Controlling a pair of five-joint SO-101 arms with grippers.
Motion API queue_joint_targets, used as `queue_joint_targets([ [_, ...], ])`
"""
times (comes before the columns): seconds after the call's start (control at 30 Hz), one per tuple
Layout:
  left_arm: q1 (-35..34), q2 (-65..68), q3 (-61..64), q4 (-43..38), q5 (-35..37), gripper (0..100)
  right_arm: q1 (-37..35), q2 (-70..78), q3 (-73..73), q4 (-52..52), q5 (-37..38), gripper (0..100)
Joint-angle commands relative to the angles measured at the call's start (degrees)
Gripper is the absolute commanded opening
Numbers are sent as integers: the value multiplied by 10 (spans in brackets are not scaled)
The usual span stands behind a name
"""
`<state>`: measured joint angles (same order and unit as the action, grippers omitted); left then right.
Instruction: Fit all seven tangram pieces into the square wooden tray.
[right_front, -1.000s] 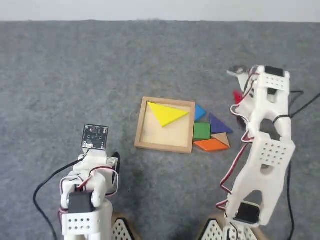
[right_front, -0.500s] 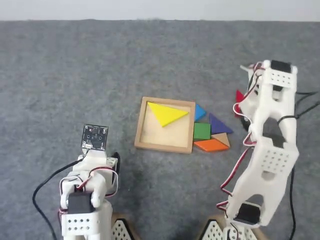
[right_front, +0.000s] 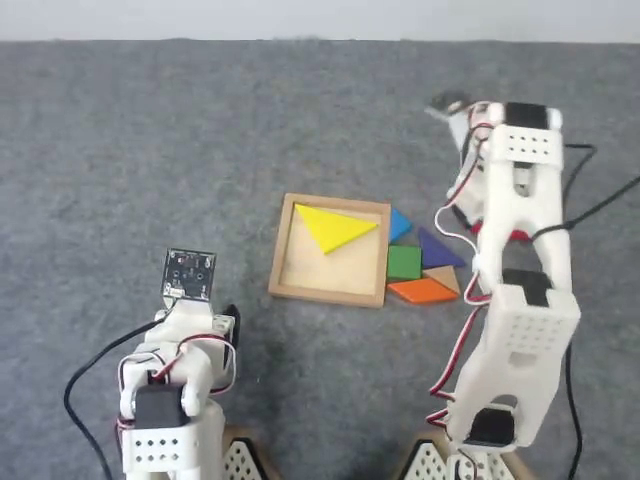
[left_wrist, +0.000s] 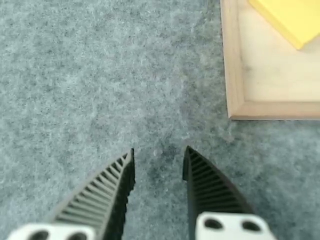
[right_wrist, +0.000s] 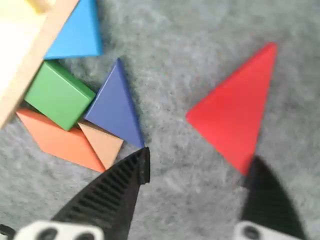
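Your right gripper (right_wrist: 197, 175) hangs wide open over the red triangle (right_wrist: 235, 117), which lies well apart from the tray (right_wrist: 35, 55), beyond the five loose pieces (right_wrist: 59, 94) beside its rim. Straddle two of the triangle's edges squarely, then lower before you close.

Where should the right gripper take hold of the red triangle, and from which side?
Probably from straight above: the red triangle lies flat with bare carpet all round it. Pinch across its middle, one finger on the long edge and one at the opposite corner; the open right gripper looks wide enough.
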<state>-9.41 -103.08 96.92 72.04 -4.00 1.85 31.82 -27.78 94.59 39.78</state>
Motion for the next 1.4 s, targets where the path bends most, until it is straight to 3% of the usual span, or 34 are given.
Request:
queue_joint_targets([
  [0.0,1,-16,-5,5,-4,153,9,-7,-12,-11,29,192],
  [0.23,1,-16,-5,5,-4,153,20,-2,-10,-12,69,303],
  [0.93,1,-16,-5,5,-4,153,28,94,-11,-92,41,312],
  [1.1,1,-16,-5,5,-4,153,27,88,-11,-87,41,388],
  [1.37,1,-16,-5,5,-4,153,34,91,-11,-94,57,394],
])
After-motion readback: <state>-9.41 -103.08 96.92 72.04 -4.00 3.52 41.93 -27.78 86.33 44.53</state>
